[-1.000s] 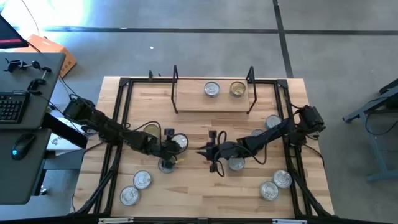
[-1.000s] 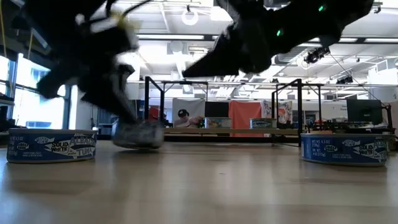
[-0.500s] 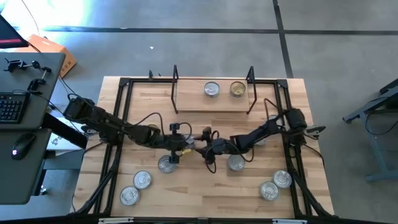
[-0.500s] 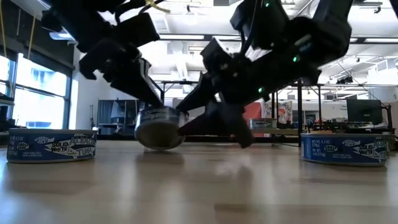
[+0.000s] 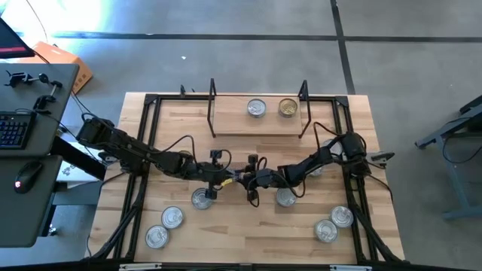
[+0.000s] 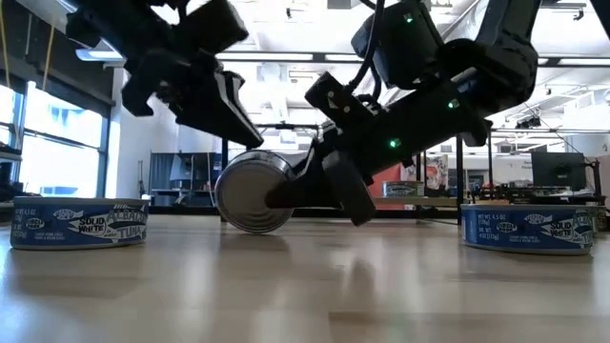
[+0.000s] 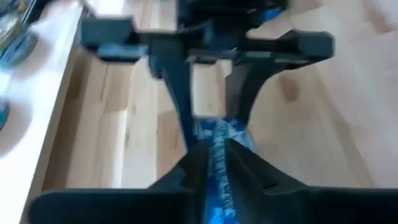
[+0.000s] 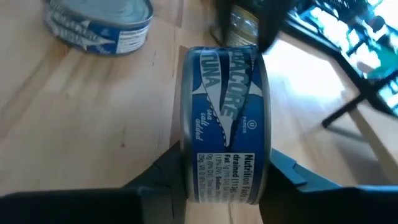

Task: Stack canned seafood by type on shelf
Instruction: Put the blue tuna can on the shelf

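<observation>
A blue-labelled tin (image 8: 224,124) with silver faces (image 6: 250,193) is turned on edge over the table's middle, between my two grippers. My left gripper (image 5: 228,178) reaches it from the left and my right gripper (image 5: 242,179) from the right; only the right is shut on it, and the left is opening to let go. The shelf (image 5: 230,122), a light board between black wire uprights, stands at the far edge. On it rest a silver-topped tin (image 5: 257,108) and a gold-topped tin (image 5: 288,108), flat and side by side. Several more tins lie flat on the table. My left gripper is letting go of the tin at the part of its rim toward the left arm (image 7: 216,140), slanting down from the table's left. The tin is on edge between the fingers. I cannot tell whether it is clear of the table. My right gripper pinches the tin across its two flat faces, one finger (image 8: 163,177) on each, with the label wall (image 8: 225,158) facing the wrist. It comes from the table's right, slanting down. One finger (image 6: 315,189) lies across the near silver face.
Tins lie flat near the front: two at front left (image 5: 172,217), one below the grippers (image 5: 202,198), one under the right arm (image 5: 285,197), two at front right (image 5: 342,216). The low view shows tins at both sides (image 6: 78,224) (image 6: 527,229). A black frame (image 5: 147,135) rims the table.
My left gripper has carried the tin up from the table and toward the right. The tin has tipped from flat to on edge. My right gripper has moved toward the table's left to meet it, and its fingers now stand on the tin's two faces.
</observation>
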Available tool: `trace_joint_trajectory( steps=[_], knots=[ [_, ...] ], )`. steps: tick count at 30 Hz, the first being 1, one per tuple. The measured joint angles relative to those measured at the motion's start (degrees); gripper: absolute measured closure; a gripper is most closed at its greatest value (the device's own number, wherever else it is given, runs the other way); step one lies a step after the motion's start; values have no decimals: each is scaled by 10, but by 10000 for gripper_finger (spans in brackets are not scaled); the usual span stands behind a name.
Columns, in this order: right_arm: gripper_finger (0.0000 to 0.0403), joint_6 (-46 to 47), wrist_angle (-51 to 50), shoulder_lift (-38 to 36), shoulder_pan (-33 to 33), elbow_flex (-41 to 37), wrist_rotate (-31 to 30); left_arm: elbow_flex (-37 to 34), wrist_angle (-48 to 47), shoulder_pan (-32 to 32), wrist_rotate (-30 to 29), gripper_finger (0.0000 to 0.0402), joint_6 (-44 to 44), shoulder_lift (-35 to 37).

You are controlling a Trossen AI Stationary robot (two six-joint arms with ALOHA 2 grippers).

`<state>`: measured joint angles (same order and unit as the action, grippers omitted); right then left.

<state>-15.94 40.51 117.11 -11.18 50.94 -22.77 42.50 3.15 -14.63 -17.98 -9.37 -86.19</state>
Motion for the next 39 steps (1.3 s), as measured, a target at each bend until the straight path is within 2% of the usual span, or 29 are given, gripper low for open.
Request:
trace_joint_trajectory(
  steps=[7,9,11,14,19,24,27,30,32,36,39],
  knots=[
    [282,86,-10,-2,-5,0,-56,0,29,6,-4,208,-65,0],
    [282,95,-13,-2,-5,0,-58,1,29,10,-35,179,-85,-6],
    [282,97,-13,-2,-5,0,-58,1,25,15,-62,158,-108,-16],
    [282,98,-18,-2,-5,0,-59,1,34,22,-64,145,-122,-34],
    [282,100,-20,-2,-5,0,-58,0,27,32,-64,161,-118,-63],
    [280,100,-21,-3,-5,0,-54,0,30,34,-65,229,-118,-77],
    [228,97,-42,-16,-9,0,-57,1,23,24,-67,280,-118,-70],
    [159,116,-121,-72,-18,0,-75,22,-29,10,-87,280,-117,-51],
    [130,155,-201,-121,-26,0,-102,44,-79,-1,-134,280,-122,-40],
    [115,243,-354,-210,-51,0,-149,81,-85,-4,-249,280,-195,-39],
    [118,307,-425,-246,-79,0,-179,95,-16,32,-262,280,-282,-44]
  ],
)
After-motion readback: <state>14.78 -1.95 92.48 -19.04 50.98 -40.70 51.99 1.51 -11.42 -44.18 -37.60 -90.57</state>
